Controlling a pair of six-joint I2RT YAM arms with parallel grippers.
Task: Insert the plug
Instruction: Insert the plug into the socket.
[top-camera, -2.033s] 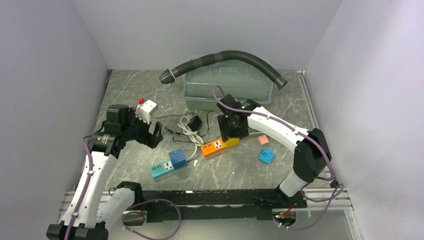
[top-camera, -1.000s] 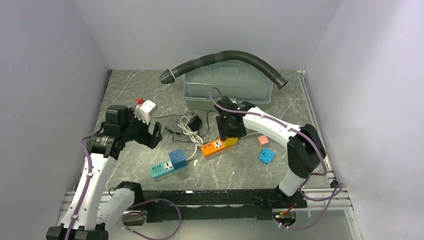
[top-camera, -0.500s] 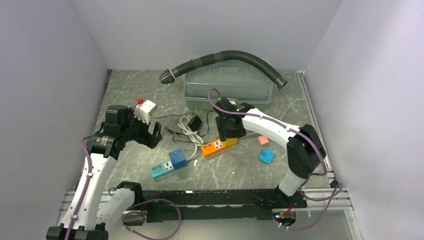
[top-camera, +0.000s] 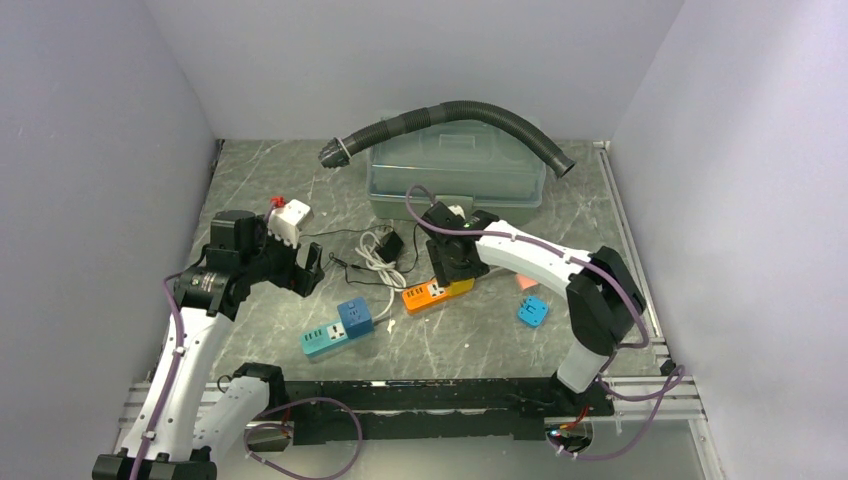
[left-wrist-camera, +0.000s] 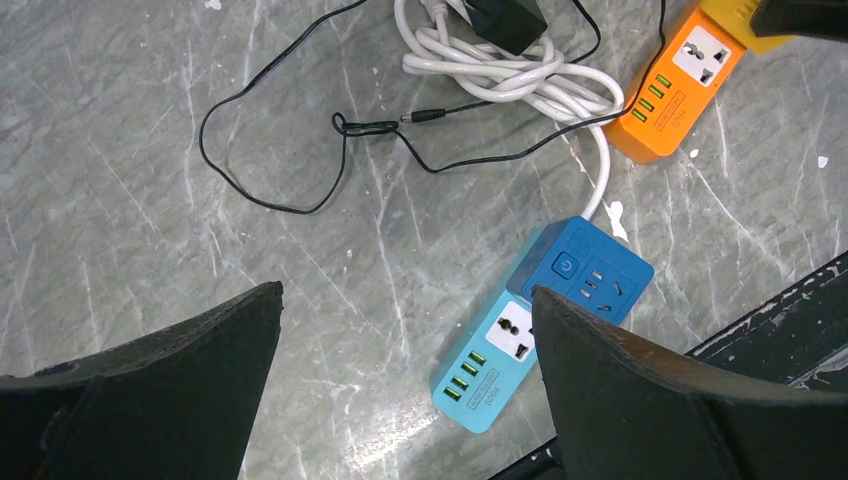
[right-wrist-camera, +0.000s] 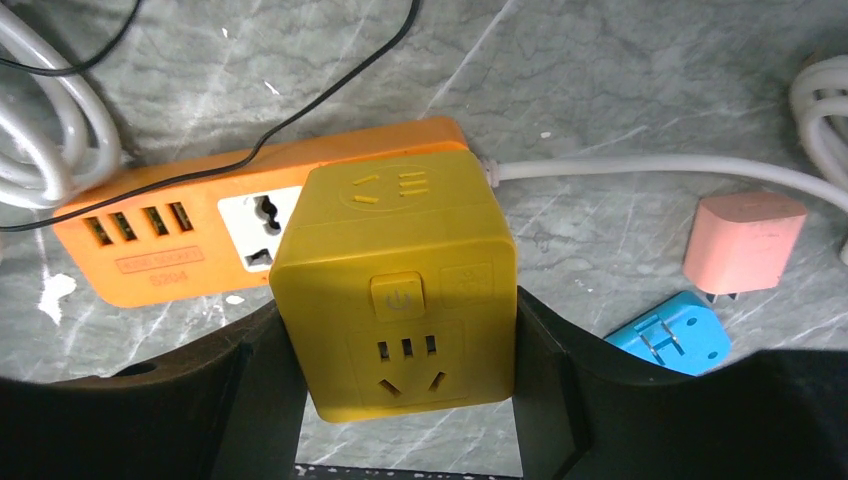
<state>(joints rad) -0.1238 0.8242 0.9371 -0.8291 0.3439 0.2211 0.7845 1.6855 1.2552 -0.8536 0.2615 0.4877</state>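
Right gripper (right-wrist-camera: 400, 330) is clamped on the yellow socket cube (right-wrist-camera: 400, 240) at the end of the orange power strip (right-wrist-camera: 170, 250). Fingers press both its sides, but the pads are hidden behind it. The cube covers that end of the strip; from above the wrist hides most of the cube. Pink plug (right-wrist-camera: 745, 240) and blue plug (right-wrist-camera: 665, 335) lie loose on the table (right-wrist-camera: 620, 80) just beside it; the blue one is part-hidden by a finger. Left gripper (left-wrist-camera: 400, 300) hangs wide open and empty over the blue power strip (left-wrist-camera: 545, 325). White cable (left-wrist-camera: 500, 70) is cut off at the frame top.
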